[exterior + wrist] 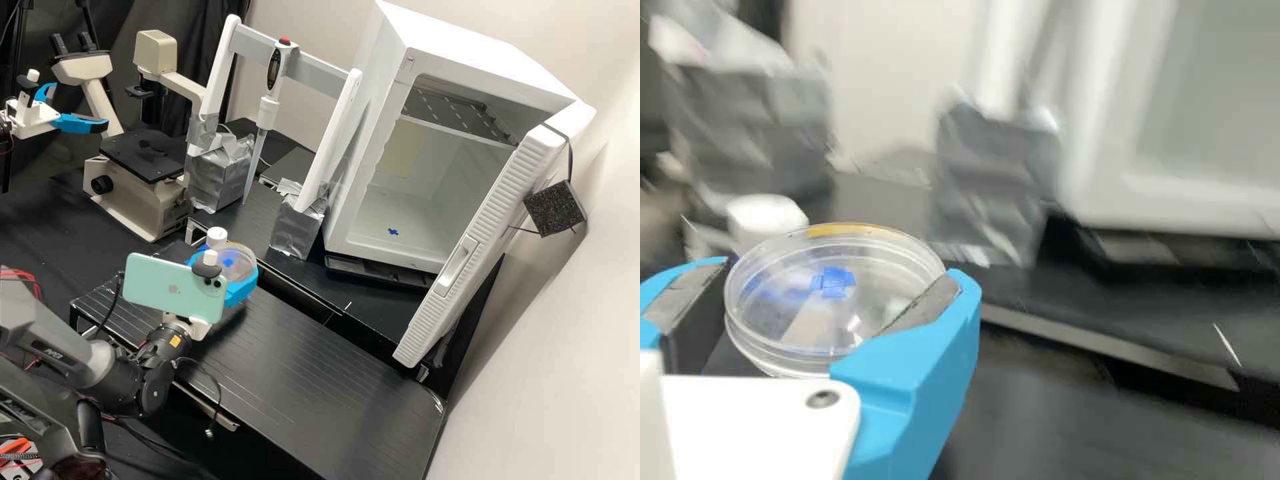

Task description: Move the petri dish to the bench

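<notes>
Blue-fingered, the claw (231, 264) holds the clear petri dish (805, 310) clamped between its two tips.

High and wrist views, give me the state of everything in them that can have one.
Petri dish, held level above the bench.
Gripper, closed on the dish.
White cabinet's door, swung open.
Pipette, hanging tip down in its stand.

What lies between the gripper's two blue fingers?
A clear petri dish with a blue patch lies between the fingers; both the wrist and high views show it.
</notes>
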Controlling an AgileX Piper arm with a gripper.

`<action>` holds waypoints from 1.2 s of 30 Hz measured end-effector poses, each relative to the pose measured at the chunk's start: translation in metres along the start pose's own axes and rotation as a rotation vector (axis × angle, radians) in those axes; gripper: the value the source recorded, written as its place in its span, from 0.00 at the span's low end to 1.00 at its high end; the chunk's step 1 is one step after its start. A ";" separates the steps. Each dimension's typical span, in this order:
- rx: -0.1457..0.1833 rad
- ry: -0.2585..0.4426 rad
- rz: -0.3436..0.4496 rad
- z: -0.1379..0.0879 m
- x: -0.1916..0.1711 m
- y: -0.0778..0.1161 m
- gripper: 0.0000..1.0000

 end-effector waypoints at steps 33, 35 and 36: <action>0.016 -0.074 -0.013 0.020 -0.012 0.003 0.00; 0.016 -0.066 -0.019 0.019 -0.011 0.002 0.00; 0.017 -0.063 -0.020 0.018 -0.011 0.002 0.00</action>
